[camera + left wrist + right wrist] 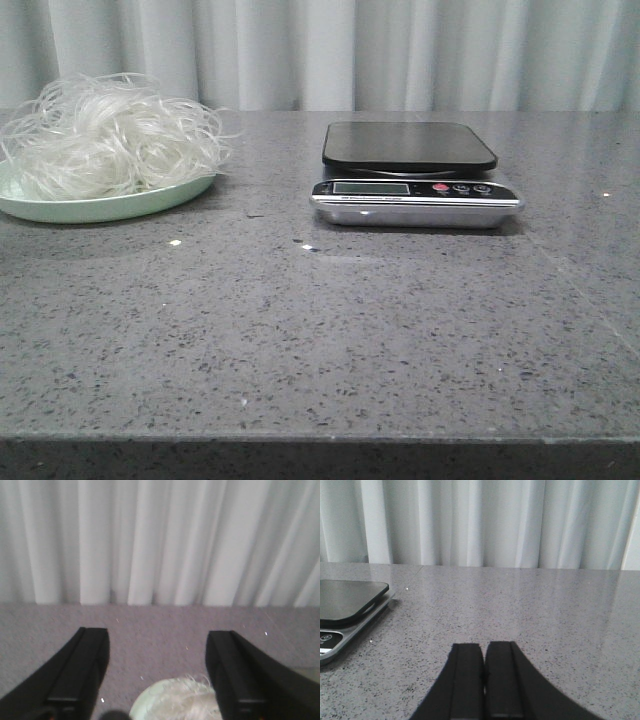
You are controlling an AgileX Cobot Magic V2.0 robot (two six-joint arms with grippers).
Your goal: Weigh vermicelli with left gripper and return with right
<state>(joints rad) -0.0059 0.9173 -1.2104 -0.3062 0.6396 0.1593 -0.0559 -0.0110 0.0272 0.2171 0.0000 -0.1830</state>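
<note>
- The vermicelli point(110, 135) is a loose, tangled heap of thin, pale, half-transparent threads; some single threads stick out from the heap at the top and at the sides.
- It lies on a shallow light-green plate point(110, 207) at the far left of the grey speckled table point(300, 340); the heap covers most of the plate and only the front rim shows bare.
- The scale point(415, 185) stands near the middle of the table, well apart from the plate, on its right; it has a black weighing platform point(408, 146) with nothing on it, and a silver front panel with a small display point(371, 188), a red button point(441, 187) and dark buttons beside it; what the display reads is too small to tell.
- The left gripper point(157, 675) is released, its two black fingers point(82, 672) wide apart; in the left wrist view the plate and a part of the white threads show just under the gap between the fingers, not touched.
- The right gripper point(484, 680) is clenched, its fingers pressed together with nothing between them; it is over the bare table, to the right of the scale.
- A white curtain point(400, 50) hangs behind the table.
</note>
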